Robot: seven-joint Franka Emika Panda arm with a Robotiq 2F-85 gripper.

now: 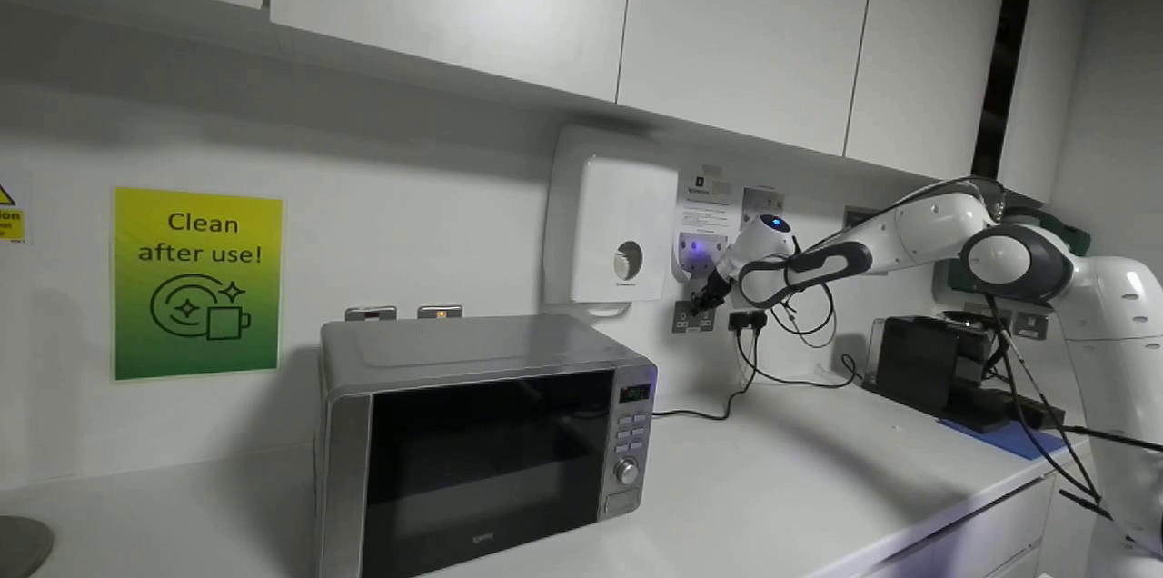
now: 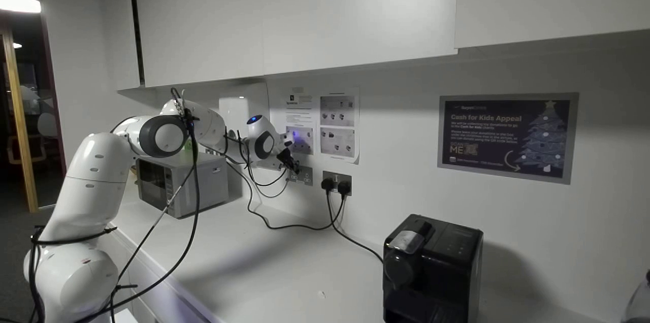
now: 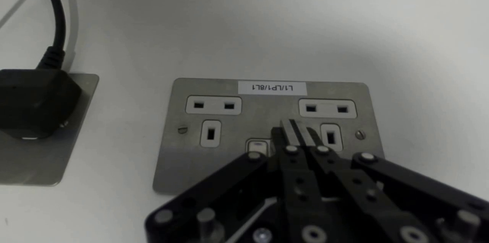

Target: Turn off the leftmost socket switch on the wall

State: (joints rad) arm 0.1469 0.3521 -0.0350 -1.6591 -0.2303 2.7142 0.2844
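Observation:
A metal double socket plate [image 3: 198, 166] is on the wall in the wrist view, where its label reads upside down. It also shows in both exterior views, as the wall socket [image 1: 681, 324] and the same plate [image 2: 306, 176]. One white rocker switch [image 3: 258, 146] shows in the plate's middle, partly covered by my gripper. Any switch beside it is hidden behind my fingers. My gripper [image 3: 295, 123] is shut and empty, its fingertips in front of the plate between the two outlets. Whether they touch it I cannot tell. The gripper [image 1: 698, 303] also points at the plate in both exterior views [image 2: 295, 166].
A socket with black plugs [image 2: 336, 185] and cables is beside the plate. A paper towel dispenser [image 1: 609, 214] and a microwave [image 1: 491, 451] stand to one side. A coffee machine [image 2: 431, 267] is on the counter [image 2: 284, 262]. Cupboards [image 1: 754, 24] hang above.

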